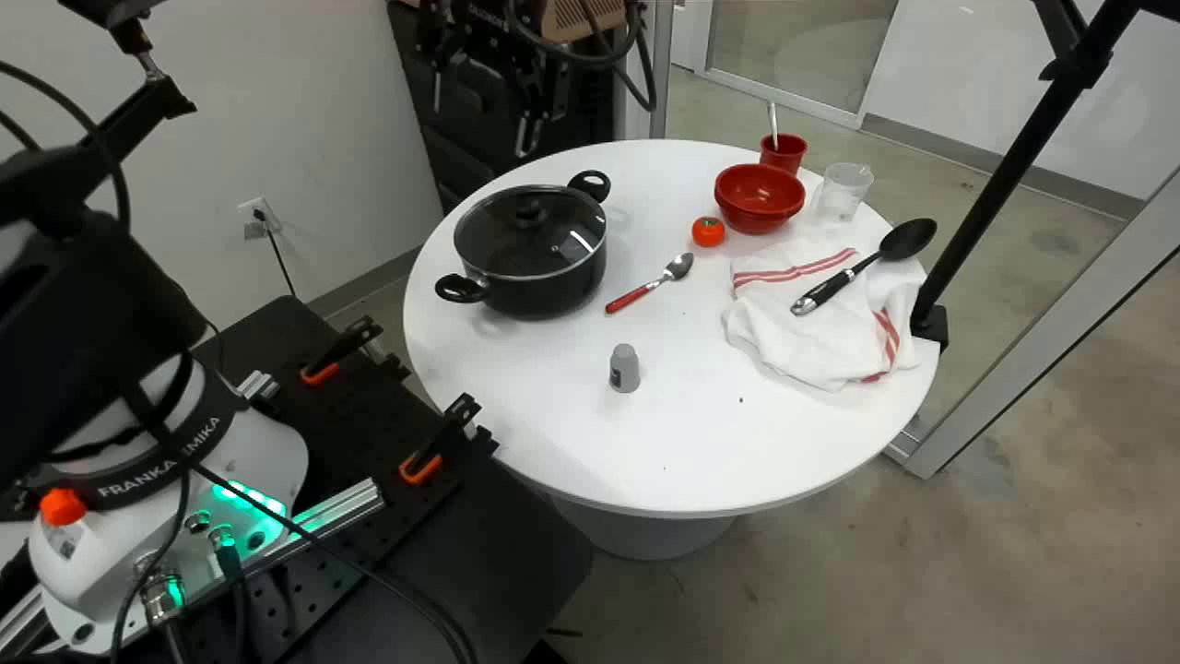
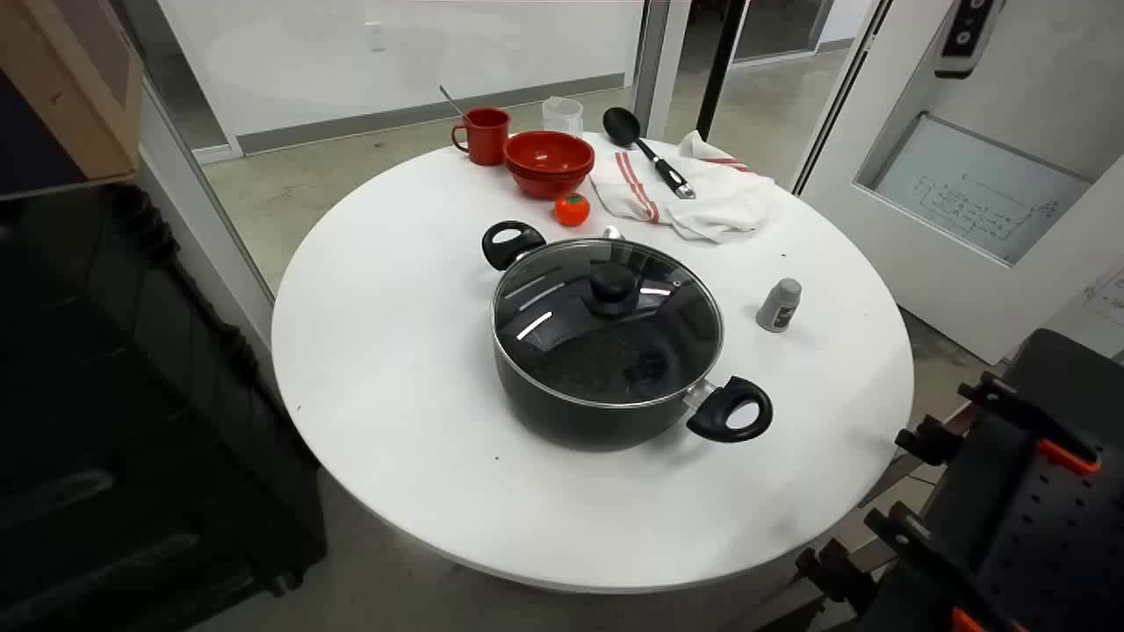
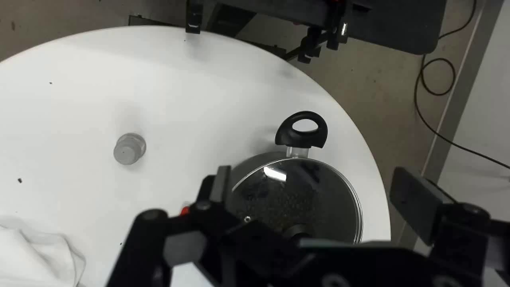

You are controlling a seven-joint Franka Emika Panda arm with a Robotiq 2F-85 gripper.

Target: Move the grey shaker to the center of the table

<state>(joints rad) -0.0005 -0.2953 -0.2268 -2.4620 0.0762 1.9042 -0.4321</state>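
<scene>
- Nearest the lens, wrist view: end effector (image 3: 314, 195), jaws spread wide, nothing held.
- Target: grey shaker (image 1: 624, 369), upright on surface (image 1: 553, 406), about seven o'clock of its middle in an exterior view.
- Handling (guess): light, stiff, probably hard plastic, not fragile; smooth side may slip, small base could tip if nudged.
- Take hold: opposite sides of the body, below the domed top, which looks too rounded to pinch well.
- Versus end effector: wrist view has grey shaker between nine and ten o'clock, well apart, outside the jaws.
- Further out: black pot (image 3: 295, 195), lidded, three-to-four o'clock of grey shaker in wrist view; probably out of the path, needs no clearing.
</scene>
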